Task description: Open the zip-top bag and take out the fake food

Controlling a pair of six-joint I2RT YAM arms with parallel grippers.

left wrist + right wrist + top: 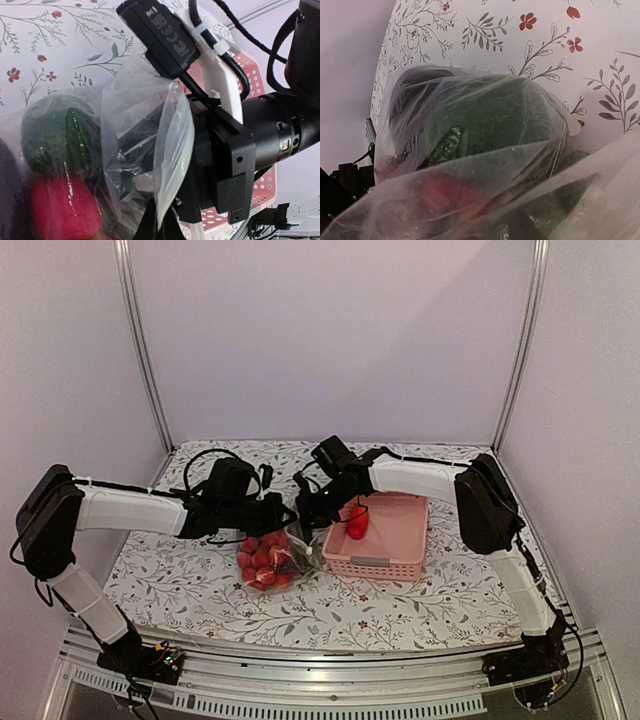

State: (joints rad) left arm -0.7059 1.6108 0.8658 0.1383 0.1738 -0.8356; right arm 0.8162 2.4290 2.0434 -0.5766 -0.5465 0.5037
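The zip-top bag (268, 558) lies on the floral table, left of the pink basket, with a red berry cluster (262, 562) showing through it. My left gripper (283, 512) is shut on the bag's upper edge (172, 135), and the plastic runs down between its fingers (162, 227). My right gripper (308, 520) is at the bag's mouth, and its black wrist (235, 150) presses against the film. Inside the bag lie a green avocado (45, 130), a cucumber (77, 135) and a red piece (60, 210). Crinkled plastic (470, 190) hides the right fingers.
The pink slotted basket (375, 565) stands right of the bag, with one red fake food piece (357, 522) in it. White walls with metal posts close off the back and sides. Both arms meet over the middle of the table.
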